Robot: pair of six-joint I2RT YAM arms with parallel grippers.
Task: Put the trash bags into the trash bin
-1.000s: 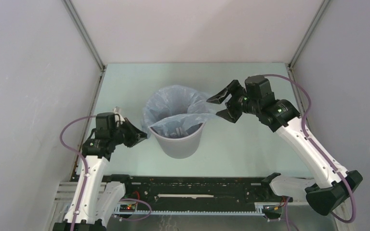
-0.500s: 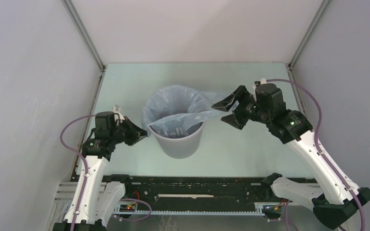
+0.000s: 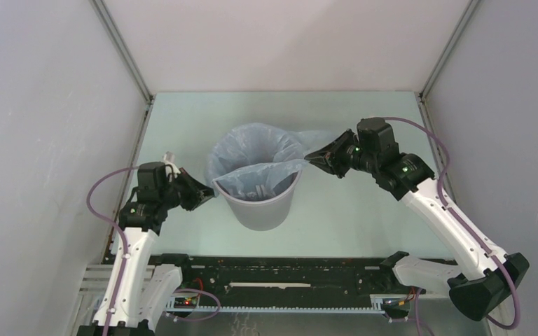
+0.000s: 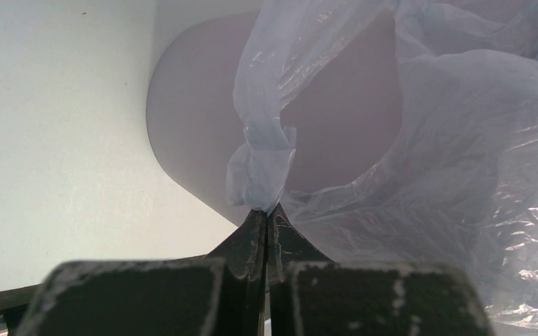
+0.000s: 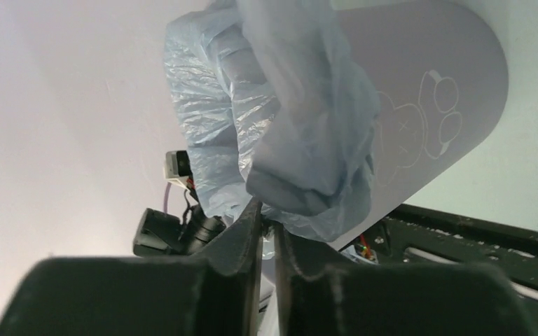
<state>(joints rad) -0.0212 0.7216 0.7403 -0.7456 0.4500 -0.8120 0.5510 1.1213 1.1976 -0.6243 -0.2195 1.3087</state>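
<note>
The bin (image 3: 260,210) stands mid-table, with bare pale-green table (image 3: 364,217) on every side of it. The grey walls (image 3: 42,140) close in left and right, and the back edge lies well behind. The bag (image 3: 252,147) sits in the bin. Its far edge balloons above the rim, and its near edge is drawn in a taut line across the opening. The left claw (image 3: 209,194), just beside the left rim, is pinched tight on a twisted tab of film. The right claw (image 3: 314,155), off the right rim, has its jaws narrowed to a slit with a bunch of film caught at the tips. The bin is smooth matt grey, round and tapering downward, with a thin white cartoon outline on its side. The bag is thin, see-through pale blue, crinkled and glossy along its creases.
</note>
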